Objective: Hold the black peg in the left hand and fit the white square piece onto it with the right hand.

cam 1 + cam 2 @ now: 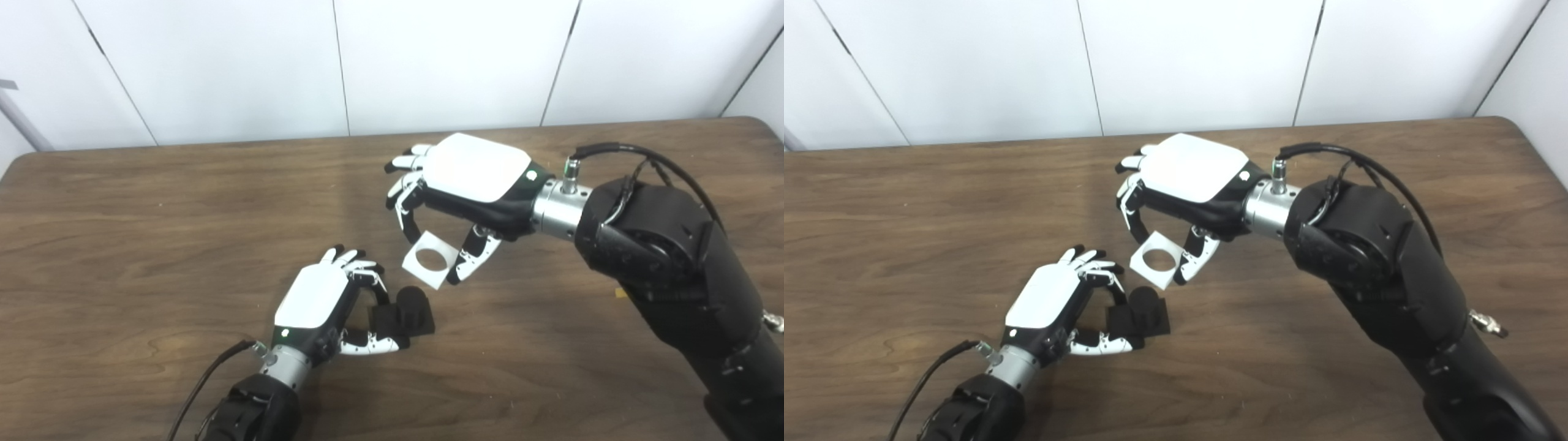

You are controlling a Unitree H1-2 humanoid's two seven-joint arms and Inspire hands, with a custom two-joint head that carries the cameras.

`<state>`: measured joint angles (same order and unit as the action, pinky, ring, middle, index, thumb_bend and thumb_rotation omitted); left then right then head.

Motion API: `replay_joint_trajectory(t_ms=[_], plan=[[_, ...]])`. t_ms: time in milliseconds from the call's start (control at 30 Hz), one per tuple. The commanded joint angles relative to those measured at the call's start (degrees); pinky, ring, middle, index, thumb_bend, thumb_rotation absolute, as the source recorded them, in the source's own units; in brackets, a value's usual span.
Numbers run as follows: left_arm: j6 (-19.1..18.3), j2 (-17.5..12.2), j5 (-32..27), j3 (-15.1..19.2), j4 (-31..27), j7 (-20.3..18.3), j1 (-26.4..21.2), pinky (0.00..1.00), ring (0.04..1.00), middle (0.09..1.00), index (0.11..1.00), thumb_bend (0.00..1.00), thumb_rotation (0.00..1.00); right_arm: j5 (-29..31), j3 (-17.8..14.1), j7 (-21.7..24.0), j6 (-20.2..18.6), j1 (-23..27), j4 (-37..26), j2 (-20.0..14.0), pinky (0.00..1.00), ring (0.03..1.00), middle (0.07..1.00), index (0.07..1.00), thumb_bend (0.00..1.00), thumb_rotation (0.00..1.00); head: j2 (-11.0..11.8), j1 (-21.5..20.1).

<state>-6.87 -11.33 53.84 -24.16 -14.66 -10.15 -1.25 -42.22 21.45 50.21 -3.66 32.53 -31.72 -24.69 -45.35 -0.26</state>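
Left hand point(318, 300), left eye view: fingers and thumb curled round the square base of the black peg point(404, 315), pinching it from the left side; the peg's round stub points up, base looks low on the worktop point(122, 245) or touching it, can't tell which. Right hand point(465, 184) comes in from upper right, palm down, pinching the white square piece point(430, 260) by two opposite edges, fingertips on the far one, thumb on the near-right one. Piece is clear of the worktop, tilted, round hole in its middle open and unblocked. It sits just up and right of the peg, near but apart.

Right eye view: same layout. White square piece point(1157, 260) between thumb and fingers of right hand point(1191, 168), its lower corner close above the black peg point(1142, 315), no contact. Left hand point(1047, 297) closed on the base, stub free on top.

Handling, my read: piece looks thin, stiff, light, prob smooth plastic, so an edge pinch can slip or twist if the fit is snug. Keep the hold on the edges, off the hole. Needs levelling w/ the stub axis before lowering. Peg block looks rigid; base grip is right, leaves the stub clear
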Motion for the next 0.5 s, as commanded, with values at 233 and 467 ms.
replay_joint_trajectory(t_ms=[233, 467], plan=[[-0.42, 0.06, 1.04, -1.15, 1.32, -1.84, 0.09, 1.0, 0.918, 0.786, 0.488, 0.52, 0.06, -1.14, 1.41, -0.84, 0.66, 0.76, 0.82, 2.09, 0.97, 0.932, 0.777, 0.483, 0.52, 0.13, -0.27, -0.03], [-0.67, 0.09, 0.98, -1.16, 1.11, -2.16, 0.12, 1.0, 0.922, 0.789, 0.489, 0.52, 0.06, -2.04, 2.47, 0.05, 0.33, 0.79, 1.14, 3.04, 0.96, 0.938, 0.778, 0.484, 0.52, 0.13, -0.52, -0.31]])
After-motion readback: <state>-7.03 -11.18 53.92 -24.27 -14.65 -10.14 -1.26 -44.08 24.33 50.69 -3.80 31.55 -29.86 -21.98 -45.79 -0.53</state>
